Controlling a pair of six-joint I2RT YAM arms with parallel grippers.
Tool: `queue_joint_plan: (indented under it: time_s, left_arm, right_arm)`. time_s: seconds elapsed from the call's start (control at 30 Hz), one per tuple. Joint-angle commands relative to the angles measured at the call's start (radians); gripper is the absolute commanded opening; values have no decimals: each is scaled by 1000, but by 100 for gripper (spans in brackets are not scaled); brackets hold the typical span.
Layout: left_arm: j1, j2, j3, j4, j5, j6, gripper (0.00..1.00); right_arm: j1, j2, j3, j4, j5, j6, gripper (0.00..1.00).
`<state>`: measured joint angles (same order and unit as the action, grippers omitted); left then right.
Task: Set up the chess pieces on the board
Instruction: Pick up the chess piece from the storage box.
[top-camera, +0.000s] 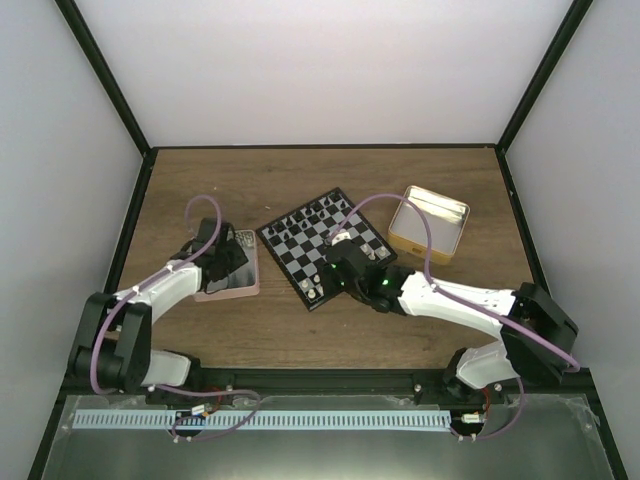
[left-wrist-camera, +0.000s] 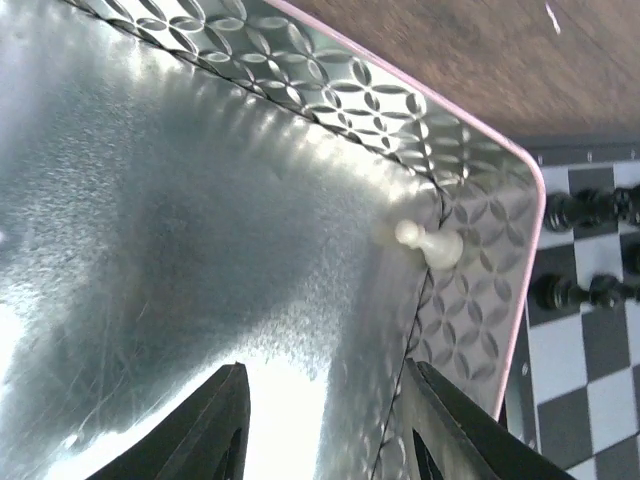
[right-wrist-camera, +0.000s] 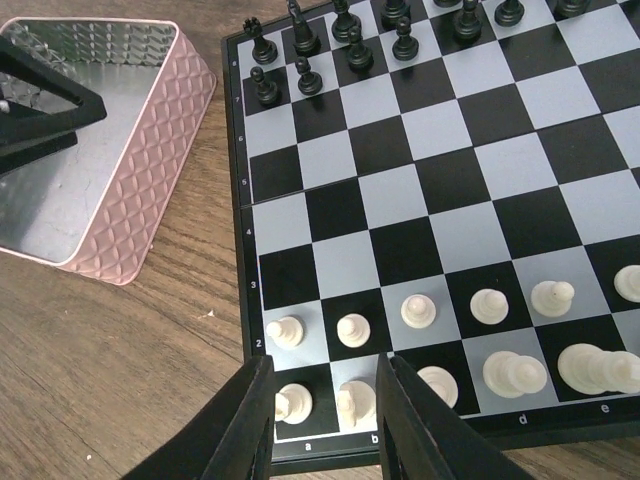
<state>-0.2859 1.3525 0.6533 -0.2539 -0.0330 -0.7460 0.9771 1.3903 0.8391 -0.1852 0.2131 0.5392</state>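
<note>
Chess pieces (right-wrist-camera: 418, 310), cream and glossy, stand in two rows at the near end of the board (right-wrist-camera: 440, 180), whose black rim reads a, b, d, e. Right gripper (right-wrist-camera: 325, 385) hangs there, its black fingers narrowly parted astride the b-file piece. Only the left wrist view shows one pawn (left-wrist-camera: 430, 243) lying in the embossed metal corner of the pink tin (left-wrist-camera: 470, 300), just ahead of the left gripper (left-wrist-camera: 325, 400), which is parted and empty.
</note>
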Motion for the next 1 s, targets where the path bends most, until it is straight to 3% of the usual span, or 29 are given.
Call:
queue_joint_plan:
  time_s: [0.0, 0.2, 0.37, 0.97]
  left_arm:
    - [51, 40, -17, 163, 114, -138, 45]
    - [85, 127, -61, 356, 169, -343, 46]
    - [87, 192, -57, 400, 143, -447, 40]
    - [88, 309, -80, 559, 170, -619, 30]
  right_arm:
    - [6, -29, 28, -11, 18, 21, 29]
    - [6, -52, 17, -11, 20, 28, 29]
    - [5, -66, 9, -17, 23, 42, 29]
    - [6, -94, -6, -28, 43, 48, 29]
